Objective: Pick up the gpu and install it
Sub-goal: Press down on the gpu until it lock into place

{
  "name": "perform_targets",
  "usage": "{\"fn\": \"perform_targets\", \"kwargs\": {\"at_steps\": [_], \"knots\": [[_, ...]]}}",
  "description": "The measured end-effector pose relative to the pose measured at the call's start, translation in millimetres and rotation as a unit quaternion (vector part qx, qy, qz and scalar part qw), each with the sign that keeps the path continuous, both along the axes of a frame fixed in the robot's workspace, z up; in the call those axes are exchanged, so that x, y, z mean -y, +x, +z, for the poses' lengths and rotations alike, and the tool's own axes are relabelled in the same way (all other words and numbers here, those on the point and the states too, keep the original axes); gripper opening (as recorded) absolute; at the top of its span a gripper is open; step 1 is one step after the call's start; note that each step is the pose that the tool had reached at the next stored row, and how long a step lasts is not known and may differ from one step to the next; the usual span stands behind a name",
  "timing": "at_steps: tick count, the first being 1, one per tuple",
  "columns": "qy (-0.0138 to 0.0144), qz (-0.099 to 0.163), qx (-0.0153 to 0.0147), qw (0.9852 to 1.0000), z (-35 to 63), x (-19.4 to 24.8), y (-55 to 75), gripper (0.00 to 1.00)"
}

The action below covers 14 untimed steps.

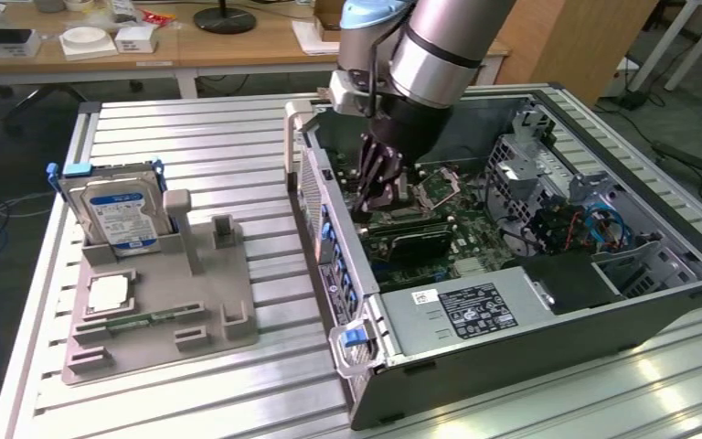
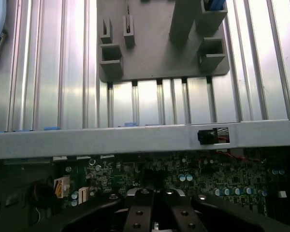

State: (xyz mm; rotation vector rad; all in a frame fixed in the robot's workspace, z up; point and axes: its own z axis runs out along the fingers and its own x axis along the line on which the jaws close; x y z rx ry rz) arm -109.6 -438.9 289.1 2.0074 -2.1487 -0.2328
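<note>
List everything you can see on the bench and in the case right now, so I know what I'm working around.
computer case: one, dark grey, open, on the ribbed metal table toward the exterior view's right
motherboard: one, green, inside the case
gpu: one, dark-faced card, low on the motherboard just below the gripper; seating cannot be told
power supply: one, silver with a black label, near corner of the case
parts holder: one, grey, on the table at the exterior view's left
hard drive: one, silver with blue-white label, upright in the holder
memory stick: one, green, on edge in the holder
table: one, silver
gripper: one, dark, reaching down into the case
</note>
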Motion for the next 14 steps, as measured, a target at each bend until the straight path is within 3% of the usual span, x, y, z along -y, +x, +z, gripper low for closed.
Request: {"fn": "perform_targets", "kwargs": {"at_steps": [1,2,3,8,9,10,14], "knots": [[0.0000,0.000,-0.0017,1.0000,0.0,0.0,1.6,0.10],[0.0000,0.000,-0.0057,1.0000,-0.1,0.0,2.8,0.10],[0.0000,0.000,-0.0130,0.9999,-0.1,0.0,4.0,0.10],[-0.0001,0.000,-0.0587,0.9983,0.5,0.0,9.9,0.10],[0.0000,0.000,-0.0662,0.9978,0.6,0.0,10.6,0.10],[0.0000,0.000,-0.0710,0.9975,0.6,0.1,10.8,0.10],[-0.0001,0.000,-0.0785,0.9969,0.0,3.7,12.8,0.10]]}}
